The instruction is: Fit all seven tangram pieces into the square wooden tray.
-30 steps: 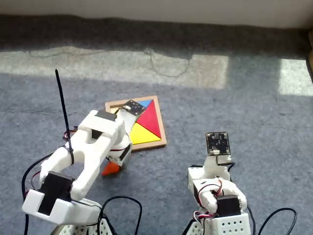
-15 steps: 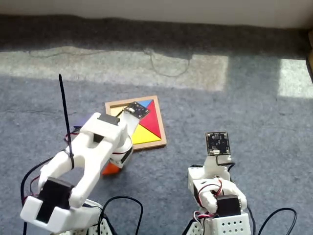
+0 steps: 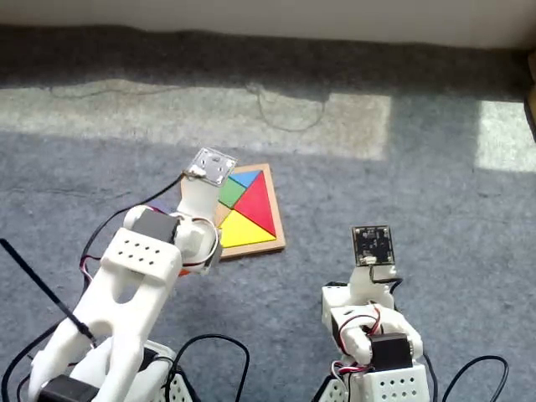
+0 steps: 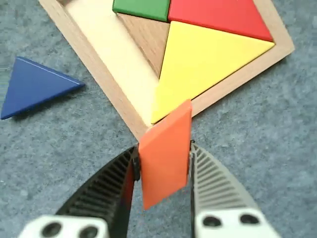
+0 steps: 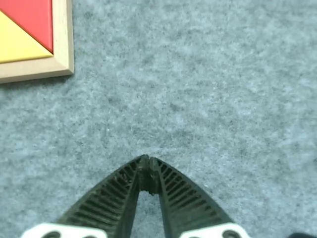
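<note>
— What did the square wooden tray [image 3: 255, 248] look like?

— Pale wood with a raised rim, lying flat on the grey, fuzzy counter [image 3: 402, 184], a little left of the middle and just beyond the left arm. Part of its floor showed bare wood.

— How many pieces sat in it?

— Five that I could count: one large red triangle [image 4: 218, 15] along the right side, one large yellow triangle [image 4: 203, 64] touching it on the near side, one green piece [image 4: 141, 7] further in, one plain wood-coloured triangle between the green and yellow pieces, and one light blue piece [image 3: 245, 177] at the far edge.

— And outside it?

— Two. One dark blue triangle [image 4: 34, 87] lay flat on the counter just beside the tray's rim, not touching it. One flat, four-sided orange piece [image 4: 165, 158] was clamped on edge in the left pincer [image 4: 163, 148], its far end at the tray's near corner.

— So seven pieces counted. And the other arm?

— The right pincer [image 5: 148, 168] was closed tip to tip with nothing in it, low over bare counter, right of and nearer than the tray's near right corner.

— One tray, two pincers?

— Yes.
</note>
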Motion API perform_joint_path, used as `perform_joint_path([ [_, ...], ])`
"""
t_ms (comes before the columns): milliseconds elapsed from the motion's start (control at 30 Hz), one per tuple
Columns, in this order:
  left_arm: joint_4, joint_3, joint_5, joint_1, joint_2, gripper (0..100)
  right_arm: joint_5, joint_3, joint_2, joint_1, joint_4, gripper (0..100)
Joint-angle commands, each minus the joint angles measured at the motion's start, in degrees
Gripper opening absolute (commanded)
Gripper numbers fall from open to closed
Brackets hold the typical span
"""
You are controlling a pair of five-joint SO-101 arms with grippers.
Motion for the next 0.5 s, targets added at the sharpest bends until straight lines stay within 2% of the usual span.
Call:
perform_joint_path([
  [0, -0.26, -7.16, 2.9, 0.4, -1.71, 1, -0.35, 8.75, -0.31, 0.66, 0.22, 0.9],
  [167, -5.36, -9.89, 4.13, 0.66, -1.63, 1, -0.35, 8.75, -0.31, 0.66, 0.22, 0.9],
  [233, -7.3, -9.19, 7.56, 0.48, -0.4, 1, -0.35, 8.75, -0.31, 0.66, 0.22, 0.9],
  [467, -14.95, -10.42, 13.27, 0.13, 15.69, 1, -0.35, 8.75, -0.31, 0.66, 0.22, 0.9],
])
